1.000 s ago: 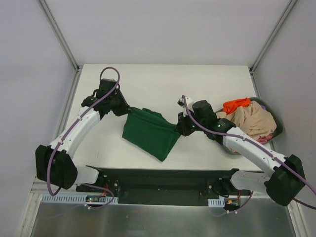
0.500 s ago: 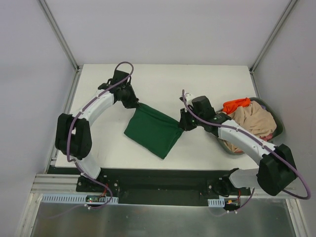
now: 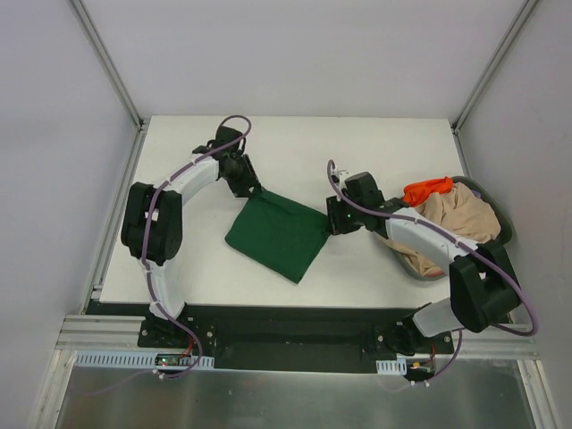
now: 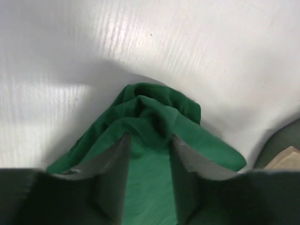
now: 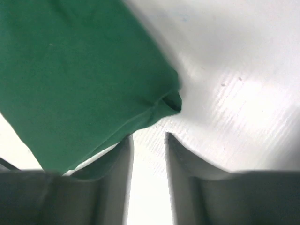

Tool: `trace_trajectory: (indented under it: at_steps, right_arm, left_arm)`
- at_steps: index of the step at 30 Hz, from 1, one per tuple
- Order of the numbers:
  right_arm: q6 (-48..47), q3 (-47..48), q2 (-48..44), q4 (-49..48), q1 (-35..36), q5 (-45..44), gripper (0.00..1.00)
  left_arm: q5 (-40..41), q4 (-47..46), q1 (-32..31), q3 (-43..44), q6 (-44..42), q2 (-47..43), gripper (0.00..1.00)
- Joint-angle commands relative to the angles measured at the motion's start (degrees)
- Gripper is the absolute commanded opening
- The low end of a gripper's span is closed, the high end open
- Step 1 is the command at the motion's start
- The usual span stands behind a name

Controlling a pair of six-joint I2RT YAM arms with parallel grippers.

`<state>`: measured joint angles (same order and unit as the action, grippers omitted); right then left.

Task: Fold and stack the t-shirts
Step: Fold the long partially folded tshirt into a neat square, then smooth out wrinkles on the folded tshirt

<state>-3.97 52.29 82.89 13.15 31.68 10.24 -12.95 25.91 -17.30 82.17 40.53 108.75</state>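
Note:
The dark green t-shirt (image 3: 277, 234) lies folded in a rough square on the white table. My left gripper (image 3: 253, 190) stands open over its far left corner. In the left wrist view the fingers (image 4: 115, 164) straddle green cloth (image 4: 154, 117), which bunches just ahead of the tips of the gripper (image 4: 149, 138). My right gripper (image 3: 329, 223) is open at the shirt's right corner. In the right wrist view, bare table shows between the tips of that gripper (image 5: 148, 137), and the shirt's corner (image 5: 93, 79) lies just beyond them. Beige (image 3: 460, 219), orange (image 3: 427, 189) and pink (image 3: 483, 251) t-shirts are heaped in the basket.
The dark round basket (image 3: 503, 234) stands at the table's right edge, behind my right forearm. Its rim (image 4: 281, 140) also shows at the lower right of the left wrist view. White walls and metal posts enclose the table.
Both grippers have opened and let go of the green shirt's corners. The left arm swung toward the far side and right; the shirt now rests flat.

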Motion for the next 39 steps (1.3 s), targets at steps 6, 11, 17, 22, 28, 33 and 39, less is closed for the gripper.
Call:
trace_trajectory:
  at_steps: [6,11,17,22,28,33,39]
  right_arm:
    - [1.15,2.82,-3.78,3.65,-0.83,-2.87,0.82]
    - [3.08,0.18,-8.09,-1.71,0.31,7.32,0.96]
    - [5.81,-0.88,-7.75,-9.70,4.17,17.52,0.96]
    - [7.83,1.76,-0.47,-10.34,6.73,18.86,0.96]
    - [7.22,2.81,7.71,-10.16,5.85,15.77,0.96]
    - [4.32,7.72,15.88,-7.45,2.87,14.29,0.96]
    - [-2.61,11.60,16.70,-3.48,0.05,11.74,0.96]
  left_arm:
    - [1.00,-1.30,-0.36,2.82,-3.18,-5.29,0.99]
    - [2.49,-1.30,-2.12,-1.56,-4.15,-13.46,0.99]
    - [-1.80,-2.79,-4.32,-11.66,-3.10,-20.24,0.99]
    - [-0.41,-4.03,-5.99,-18.09,-1.78,-19.19,0.99]
    - [-1.28,-8.75,-6.34,-28.19,3.57,-17.17,0.99]
    - [0.46,-11.76,-9.49,-35.31,9.29,-20.32,0.99]
    - [1.96,-11.76,-16.26,-41.56,17.64,-29.71,0.99]
